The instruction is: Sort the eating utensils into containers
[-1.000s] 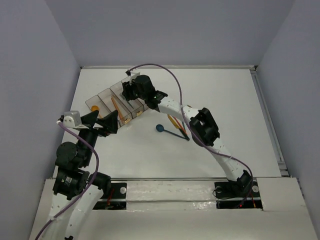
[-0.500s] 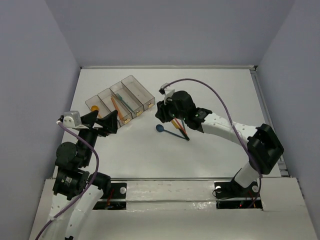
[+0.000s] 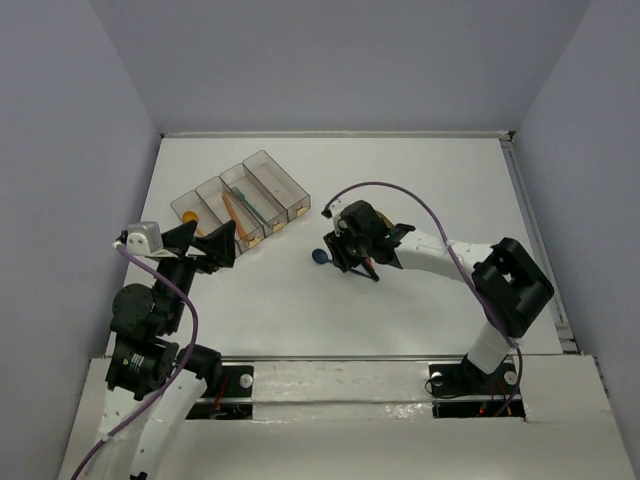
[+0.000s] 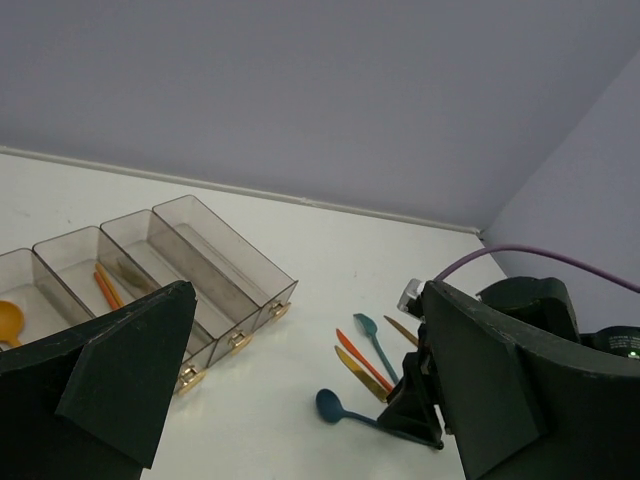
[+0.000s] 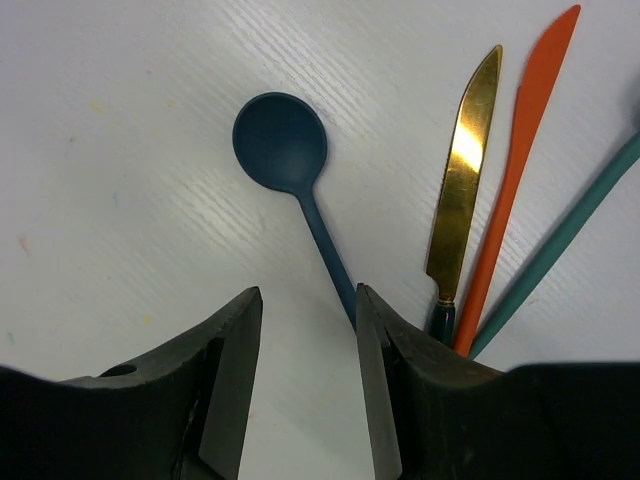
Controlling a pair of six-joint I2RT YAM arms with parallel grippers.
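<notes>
1. Pick-up in progress: the right gripper (image 5: 308, 296) hangs low over the loose utensils in the middle of the desk (image 3: 430, 180). Its jaws are part open and hold nothing.
2. The target looks to be the dark blue spoon (image 5: 281, 143). In the wrist view its handle runs into the gap between the jaws, hard against one finger (image 5: 385, 370) rather than centred.
3. Next move, as I judge it: nudge sideways so the handle sits mid-gap, drop the tips to the desk, then close. A flat, thin handle leaves little to pinch, so the tips need to go right down.
4. One thing to watch: the gold knife (image 5: 465, 180) lies just beside that same finger and could get dragged along.
5. The spoon itself is matte and dark, with a round bowl and a slim straight handle. It lies flat, bowl pointing away from the jaws.
6. Beyond the gold knife, the orange knife (image 5: 520, 170) and a teal utensil (image 5: 560, 240) fan out close together.
7. The containers (image 3: 276, 180) are well apart from the pile, a slanted row of four towards the far left. An orange spoon (image 4: 5, 322) sits in the end bin and an orange utensil (image 4: 103, 287) in the next.
8. The left gripper (image 3: 210, 246) hovers by the near end of that row, jaws wide and empty.
</notes>
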